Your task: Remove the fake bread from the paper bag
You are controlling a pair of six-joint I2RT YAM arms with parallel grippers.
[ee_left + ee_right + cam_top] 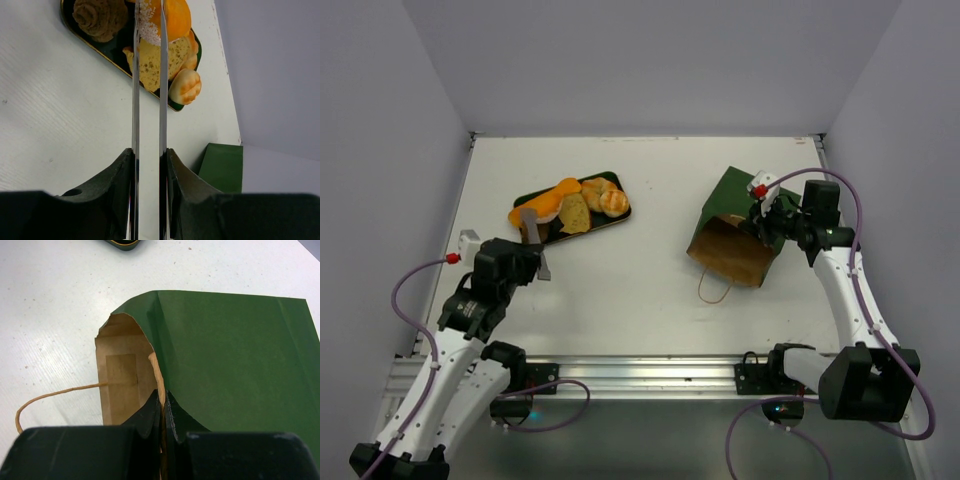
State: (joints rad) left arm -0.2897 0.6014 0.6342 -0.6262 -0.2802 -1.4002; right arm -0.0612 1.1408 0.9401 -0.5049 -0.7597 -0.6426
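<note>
Bench: a white flat bench is carrying everything, with both arms bolted at its near edge.
Paper bag: the tall dark green paper bag with a brown kraft inside is lying on its side on the right half of the bench. Its open mouth is facing near-left and showing the brown lining.
Twine handle: one thin twine handle is looping out of the mouth and lying flat on the bench.
Right tool: the right tool is pinching the bag's other twine handle at the mouth – its two black fingers are pressing together with the twine caught between them.
Fake bread: the fake bread, a set of small toy pieces, is sitting on a dark green flat tray on the left half of the bench, well apart from the bag.
Pieces: a long orange loaf is lying along the tray's far-left side, with a tan slice just beside it. Golden round rolls are sitting at the right end, and a dark brown chunk is sitting at the left end.
Left tool: the left tool is hovering at the tray's near-left end, its long thin metal fingers pointing over the bread. They are standing slightly apart in a narrow, parallel gap, and the bread and the white bench beyond are showing through it. The tips are running off the top of the wrist view, so I cannot tell whether they are touching a piece.
</note>
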